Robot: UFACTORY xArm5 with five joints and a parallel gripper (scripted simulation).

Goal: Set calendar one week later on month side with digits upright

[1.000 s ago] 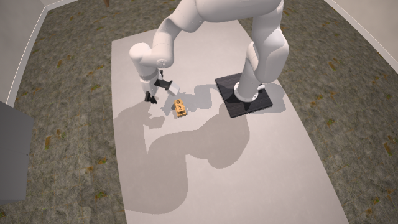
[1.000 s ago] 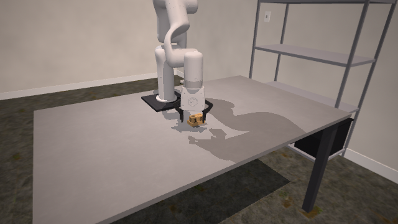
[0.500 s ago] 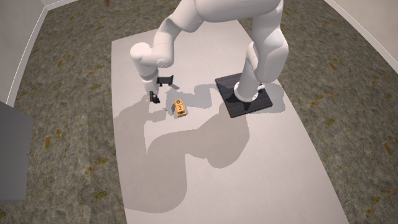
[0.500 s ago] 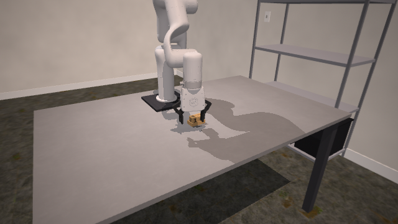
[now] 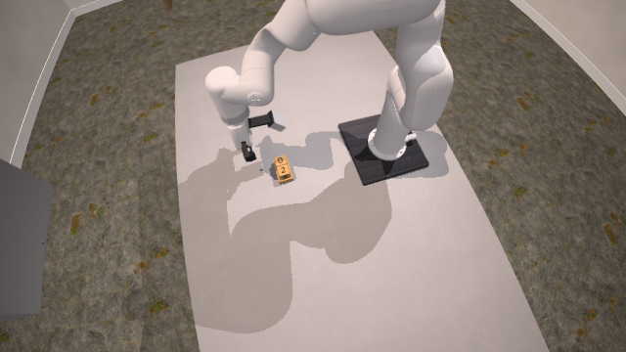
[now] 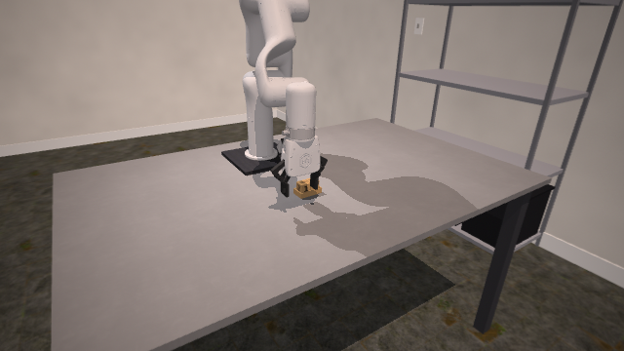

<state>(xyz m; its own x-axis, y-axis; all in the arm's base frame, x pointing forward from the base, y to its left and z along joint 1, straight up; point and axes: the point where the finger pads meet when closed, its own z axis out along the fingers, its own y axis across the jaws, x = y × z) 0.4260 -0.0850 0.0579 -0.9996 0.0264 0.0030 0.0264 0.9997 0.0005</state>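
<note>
The small wooden calendar [image 5: 283, 169] stands on the table: a tan tray with two orange cubes side by side. In the top view the cubes' top faces read 0 [image 5: 281, 160] and 2 [image 5: 283, 170]. The month side is too small to read. In the exterior view the calendar [image 6: 307, 192] is partly hidden behind my fingers. My gripper [image 5: 257, 138] is open and empty. It points down and hangs low over the table just left of the calendar, apart from it. It also shows in the exterior view [image 6: 299, 185].
My arm's black base plate [image 5: 382, 149] is bolted to the table right of the calendar. A metal shelf rack [image 6: 502, 88] stands beyond the table's far side, with a dark bin [image 6: 507, 219] beneath. A grey box [image 5: 22, 244] stands on the floor.
</note>
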